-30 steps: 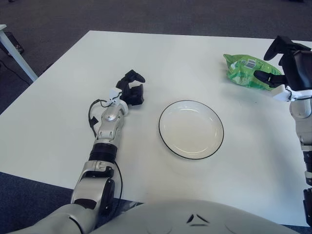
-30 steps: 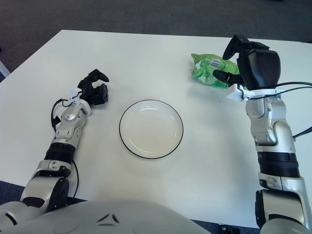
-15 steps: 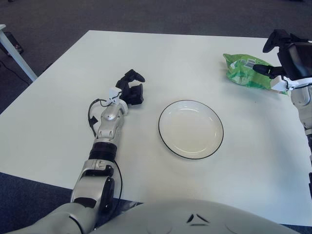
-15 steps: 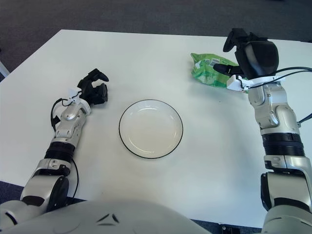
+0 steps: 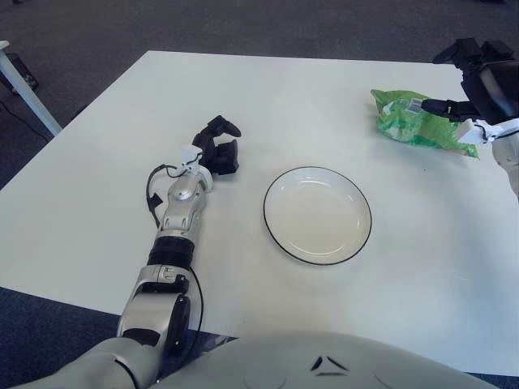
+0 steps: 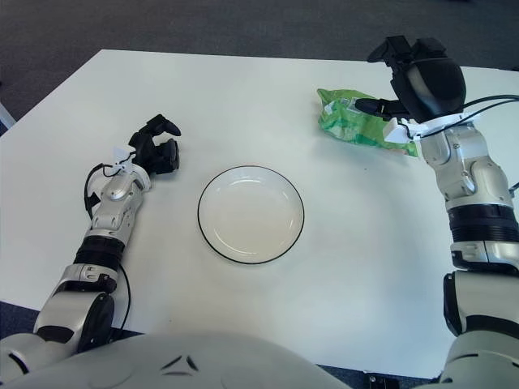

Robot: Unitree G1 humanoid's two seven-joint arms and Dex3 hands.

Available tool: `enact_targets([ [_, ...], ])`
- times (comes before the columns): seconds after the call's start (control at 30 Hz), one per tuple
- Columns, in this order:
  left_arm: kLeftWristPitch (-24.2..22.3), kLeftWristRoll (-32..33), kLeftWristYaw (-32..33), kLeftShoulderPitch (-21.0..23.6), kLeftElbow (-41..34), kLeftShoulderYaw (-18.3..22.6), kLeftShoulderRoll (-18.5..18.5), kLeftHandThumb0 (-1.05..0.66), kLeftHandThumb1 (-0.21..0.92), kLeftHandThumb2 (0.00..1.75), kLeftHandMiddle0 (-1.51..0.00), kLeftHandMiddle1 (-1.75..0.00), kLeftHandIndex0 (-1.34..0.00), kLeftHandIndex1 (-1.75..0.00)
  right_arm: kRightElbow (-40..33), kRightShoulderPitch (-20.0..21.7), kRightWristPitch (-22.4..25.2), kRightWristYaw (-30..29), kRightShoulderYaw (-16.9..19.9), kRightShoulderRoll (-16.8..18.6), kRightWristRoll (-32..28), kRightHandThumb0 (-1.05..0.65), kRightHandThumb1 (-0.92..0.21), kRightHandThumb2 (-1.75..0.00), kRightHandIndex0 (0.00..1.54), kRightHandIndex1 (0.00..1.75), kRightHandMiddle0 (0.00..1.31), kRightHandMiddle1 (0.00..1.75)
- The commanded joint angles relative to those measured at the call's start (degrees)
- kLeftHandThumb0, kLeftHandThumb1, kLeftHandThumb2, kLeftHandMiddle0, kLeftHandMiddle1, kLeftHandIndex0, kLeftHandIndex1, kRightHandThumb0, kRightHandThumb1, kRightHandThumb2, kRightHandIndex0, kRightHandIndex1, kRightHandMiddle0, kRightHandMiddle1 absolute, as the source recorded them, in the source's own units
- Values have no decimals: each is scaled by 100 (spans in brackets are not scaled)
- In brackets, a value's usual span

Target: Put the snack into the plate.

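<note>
Partly behind right robot hand (image 6: 395, 79): snack (image 6: 355, 123)

Lighting is bright, even and diffuse from overhead. The white table (image 6: 324, 267) shows no hard glare. Soft, short shadows lie under the plate (image 6: 250, 214) rim and the left hand (image 6: 156, 148). Focus is sharp throughout, with no motion blur.
</note>
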State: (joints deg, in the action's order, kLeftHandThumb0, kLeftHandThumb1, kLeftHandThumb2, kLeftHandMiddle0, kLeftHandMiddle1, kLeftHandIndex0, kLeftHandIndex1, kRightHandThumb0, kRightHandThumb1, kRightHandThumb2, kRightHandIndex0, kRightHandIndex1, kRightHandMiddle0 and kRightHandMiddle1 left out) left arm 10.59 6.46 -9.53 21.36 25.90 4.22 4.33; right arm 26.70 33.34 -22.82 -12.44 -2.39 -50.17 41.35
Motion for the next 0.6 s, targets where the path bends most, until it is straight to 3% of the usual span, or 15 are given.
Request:
enact_targets([
  [0.0,-135,-41,-2,-505,264,-33,-60,-46,36,126,-120,-175,-58,-175,307,300,-125,270,-152,-127,-89,-97,-92,-98,1,32,0,22],
  [0.07,-140,-47,6,-507,257,-35,-62,-47,36,127,-120,-175,-58,-175,495,415,-154,323,-215,-129,-69,-97,-92,-102,0,17,0,12],
  [0.2,-141,-56,22,-510,257,-37,-67,-47,35,127,-119,-175,-58,-175,735,563,-169,399,-300,-109,-73,-97,-92,-108,0,4,0,3],
  [0.57,-254,-82,60,-551,150,-51,-68,-47,35,127,-119,-175,-58,-175,1652,1078,13,261,-684,216,4,-102,-92,-114,0,0,0,0],
])
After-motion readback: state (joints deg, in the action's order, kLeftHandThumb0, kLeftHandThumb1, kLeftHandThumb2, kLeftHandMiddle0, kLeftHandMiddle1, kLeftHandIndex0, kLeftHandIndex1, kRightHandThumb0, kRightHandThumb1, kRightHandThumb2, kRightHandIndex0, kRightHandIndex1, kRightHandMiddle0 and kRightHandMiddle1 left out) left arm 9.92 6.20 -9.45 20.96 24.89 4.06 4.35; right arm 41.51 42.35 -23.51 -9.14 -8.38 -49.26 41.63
